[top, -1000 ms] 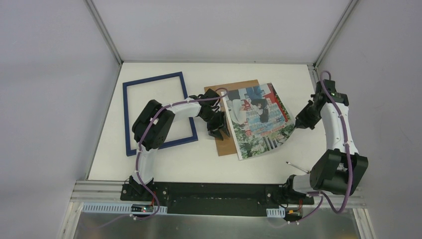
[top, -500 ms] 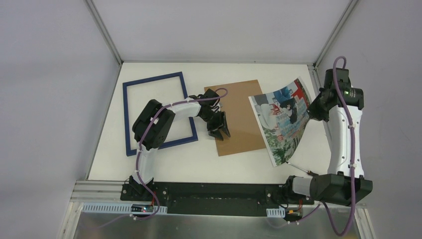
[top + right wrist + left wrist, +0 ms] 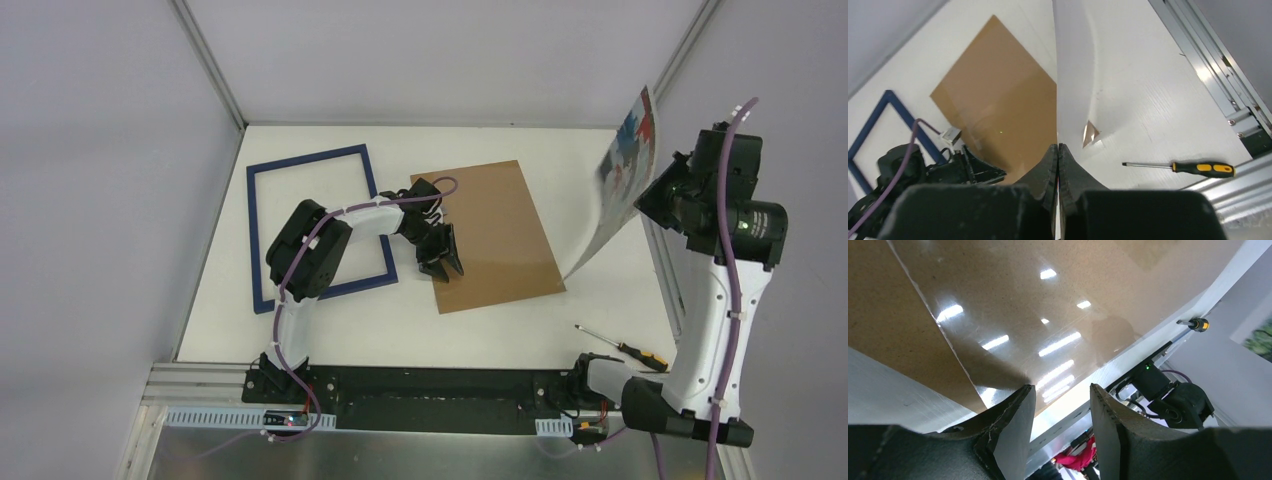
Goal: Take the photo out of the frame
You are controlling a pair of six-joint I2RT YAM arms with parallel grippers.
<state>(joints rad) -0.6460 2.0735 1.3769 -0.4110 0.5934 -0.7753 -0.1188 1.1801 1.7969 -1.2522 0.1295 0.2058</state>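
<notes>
**A:** What does the room look like?

**B:** A white tabletop (image 3: 330,330) sits inside a booth with plain pale grey walls (image 3: 100,200). Silver metal rails run up the two far corners and along the near edge. Two white-and-black robot arms are bolted at that near edge.

**A:** Where is the frame?

**B:** The thin dark-blue rectangular frame (image 3: 305,158) lies flat on the left half of the table. The white surface shows through its opening. The left arm reaches across its right side.

**A:** And the photo?

**B:** The colourful printed paper photo (image 3: 625,160) hangs in the air at the far right, well apart from the frame. It is curling, and its white back faces the table. The right gripper (image 3: 1058,150) has its two dark fingers pressed together on the sheet's edge.

**A:** What lies between them?

**B:** A flat brown rectangular backing board (image 3: 495,235) lies just beside the frame, on its right, turned slightly. The left gripper (image 3: 443,268) hangs at the board's near left corner, its fingers spread with nothing between them. In the left wrist view the board looks glossy and reflects bright lights.

**A:** Anything else?

**B:** A slim screwdriver with a black-and-yellow handle (image 3: 620,345) lies on the table near the right arm's base, apart from the board
</notes>
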